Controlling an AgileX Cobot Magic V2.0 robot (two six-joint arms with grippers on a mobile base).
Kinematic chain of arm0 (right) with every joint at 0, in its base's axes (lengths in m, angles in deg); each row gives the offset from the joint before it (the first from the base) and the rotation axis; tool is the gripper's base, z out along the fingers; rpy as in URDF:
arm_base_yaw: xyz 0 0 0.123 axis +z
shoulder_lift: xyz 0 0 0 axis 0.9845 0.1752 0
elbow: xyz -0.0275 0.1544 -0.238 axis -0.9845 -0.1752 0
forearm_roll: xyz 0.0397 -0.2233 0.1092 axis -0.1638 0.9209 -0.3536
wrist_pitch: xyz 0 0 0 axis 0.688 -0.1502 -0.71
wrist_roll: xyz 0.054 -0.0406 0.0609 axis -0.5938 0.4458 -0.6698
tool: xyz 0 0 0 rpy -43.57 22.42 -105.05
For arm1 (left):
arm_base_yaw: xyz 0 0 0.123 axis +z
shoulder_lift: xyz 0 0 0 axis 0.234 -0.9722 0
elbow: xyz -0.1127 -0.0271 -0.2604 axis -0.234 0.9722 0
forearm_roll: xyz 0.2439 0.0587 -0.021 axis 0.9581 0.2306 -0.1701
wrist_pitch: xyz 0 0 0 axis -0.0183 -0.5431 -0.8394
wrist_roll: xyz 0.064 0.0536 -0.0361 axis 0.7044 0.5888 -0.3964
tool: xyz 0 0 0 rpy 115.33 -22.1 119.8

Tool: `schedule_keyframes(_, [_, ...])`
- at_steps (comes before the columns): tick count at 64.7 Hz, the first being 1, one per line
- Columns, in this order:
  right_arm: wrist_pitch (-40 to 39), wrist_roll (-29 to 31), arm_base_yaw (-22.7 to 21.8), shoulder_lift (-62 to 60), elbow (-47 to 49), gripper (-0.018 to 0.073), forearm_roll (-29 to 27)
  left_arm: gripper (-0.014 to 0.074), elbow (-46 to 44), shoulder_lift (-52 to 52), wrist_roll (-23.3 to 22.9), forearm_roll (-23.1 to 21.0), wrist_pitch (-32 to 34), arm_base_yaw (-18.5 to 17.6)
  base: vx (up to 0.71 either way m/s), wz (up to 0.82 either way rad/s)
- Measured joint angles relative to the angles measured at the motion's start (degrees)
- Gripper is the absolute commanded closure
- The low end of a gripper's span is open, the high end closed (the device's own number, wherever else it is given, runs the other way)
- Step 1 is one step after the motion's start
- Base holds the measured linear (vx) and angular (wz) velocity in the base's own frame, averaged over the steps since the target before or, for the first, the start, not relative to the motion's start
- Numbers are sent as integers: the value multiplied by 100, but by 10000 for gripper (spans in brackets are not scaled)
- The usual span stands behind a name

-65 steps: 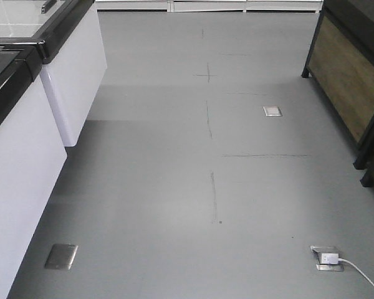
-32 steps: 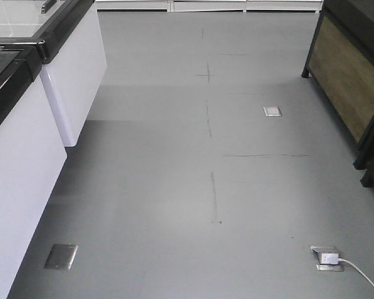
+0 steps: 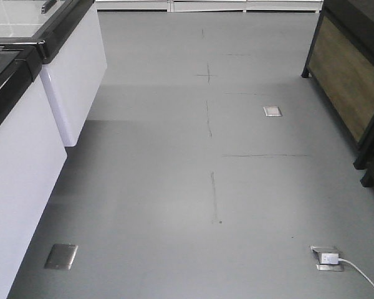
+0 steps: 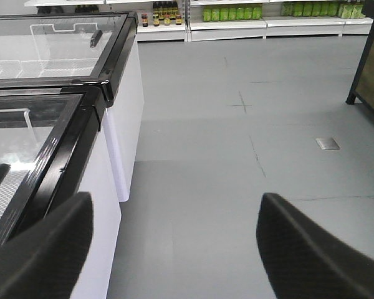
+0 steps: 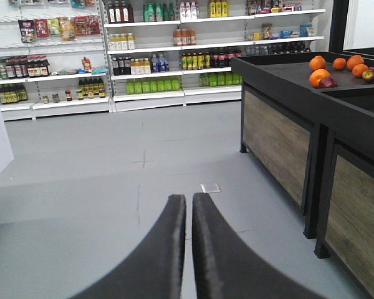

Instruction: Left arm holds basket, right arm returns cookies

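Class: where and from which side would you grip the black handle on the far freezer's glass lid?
Probably from above, pinching across the short black bar handle: it stands proud of the flat glass lid, long sides free.

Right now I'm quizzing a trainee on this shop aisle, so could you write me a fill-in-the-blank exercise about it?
1. The left claw is ___, nothing between its fingers.
2. The right claw is ___, holding nothing.
3. The oranges lie on a display stand with a ___ top.
4. A white cable plugs into a socket set in the ___.
Missing words: open; shut; black; floor.
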Motion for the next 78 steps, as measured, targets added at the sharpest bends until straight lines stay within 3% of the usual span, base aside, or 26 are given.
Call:
schedule_keyframes(29, [0,0,0,0,0,565,0,63,0,0,-129,-7,0,81,0,0])
schedule_keyframes(51, [0,0,0,0,0,565,0,63,0,109,-464,-7,-80,1152,0,0])
schedule_keyframes(61, [0,0,0,0,0,565,0,63,0,322,-725,-7,-92,1840,0,0])
schedule_keyframes(72, [0,0,0,0,0,565,0,63,0,540,-1291,-7,-111,2538,0,0])
schedule_keyframes(78, [0,0,0,0,0,565,0,63,0,561,-1828,-7,-111,2807,0,0])
